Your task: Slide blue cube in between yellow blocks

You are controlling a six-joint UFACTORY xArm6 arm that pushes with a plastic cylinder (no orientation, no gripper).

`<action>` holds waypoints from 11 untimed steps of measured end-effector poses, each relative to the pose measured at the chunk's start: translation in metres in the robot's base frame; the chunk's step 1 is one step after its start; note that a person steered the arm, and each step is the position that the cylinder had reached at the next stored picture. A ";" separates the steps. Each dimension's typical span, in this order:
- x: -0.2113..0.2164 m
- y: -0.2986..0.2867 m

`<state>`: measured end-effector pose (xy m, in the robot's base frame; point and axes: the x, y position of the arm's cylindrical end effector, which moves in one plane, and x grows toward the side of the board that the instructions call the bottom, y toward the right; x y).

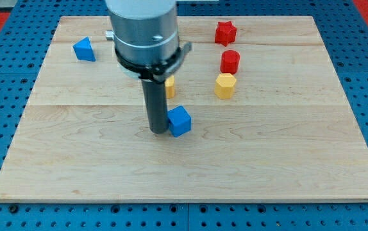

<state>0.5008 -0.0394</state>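
A blue cube (179, 120) lies near the middle of the wooden board (190, 167). My tip (158, 131) stands right against the cube's left side, touching or nearly so. One yellow block (169, 86) sits just above the cube, mostly hidden behind the rod. A second yellow block (225, 85), roughly hexagonal, lies to the upper right of the cube. The cube is below the gap between the two yellow blocks.
A red cylinder (230, 61) stands just above the right yellow block. A red star-like block (225, 33) lies near the top edge. A blue triangular block (84, 49) lies at the upper left. The arm's grey body (142, 29) covers the top centre.
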 end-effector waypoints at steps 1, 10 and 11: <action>0.013 0.005; -0.044 -0.028; -0.044 0.014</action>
